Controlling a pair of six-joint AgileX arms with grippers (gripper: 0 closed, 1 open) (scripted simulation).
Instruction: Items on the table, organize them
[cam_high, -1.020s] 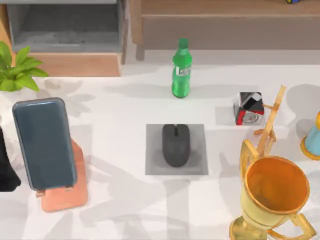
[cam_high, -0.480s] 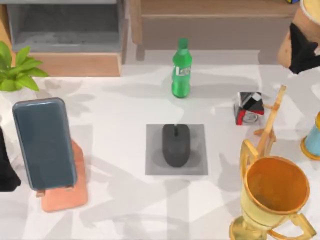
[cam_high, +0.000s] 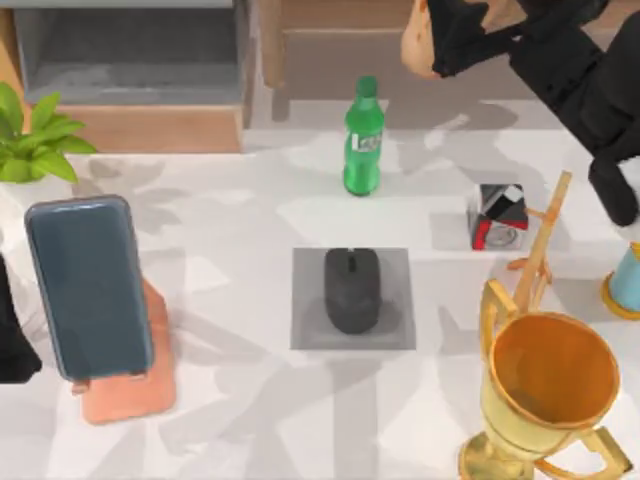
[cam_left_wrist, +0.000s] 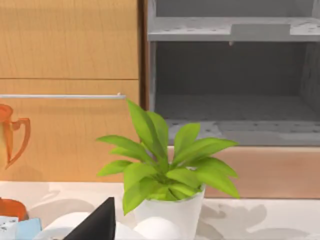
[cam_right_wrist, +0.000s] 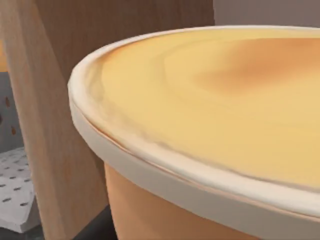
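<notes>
Look at the white counter (cam_high: 240, 230) from above. Your smartphone (cam_high: 88, 287) is on the left side, leaning on a small orange stand (cam_high: 135, 385). Your black mouse (cam_high: 352, 289) lies near the middle, flat on a grey square pad (cam_high: 303, 335). The phone and the mouse are well apart.

Behind the mouse, a green bottle (cam_high: 363, 140) stands upright near the back edge. To the right sits a little red, black and white cube (cam_high: 498, 216). Just beside it is a thin wooden stand (cam_high: 541, 240). A big gold trophy cup (cam_high: 550, 385) fills the front right corner, and a blue thing (cam_high: 624, 282) pokes in at the right edge. A leafy green plant (cam_high: 35, 135) is at the far left; the left wrist view shows it in a white pot (cam_left_wrist: 170, 217), with brown wooden furniture (cam_left_wrist: 70, 90) and a grey shelf (cam_left_wrist: 235, 75) behind it.

Your right gripper (cam_high: 455, 35) is up at the back, over the wooden furniture, right of the bottle. It is clamped on a tan cup-like thing (cam_high: 425, 40). The right wrist view shows that thing very close, with a pale rim (cam_right_wrist: 165, 160).

Your left arm (cam_high: 12, 345) is a dark shape at the left edge, beside the phone. You cannot tell if its gripper is apart or together.
</notes>
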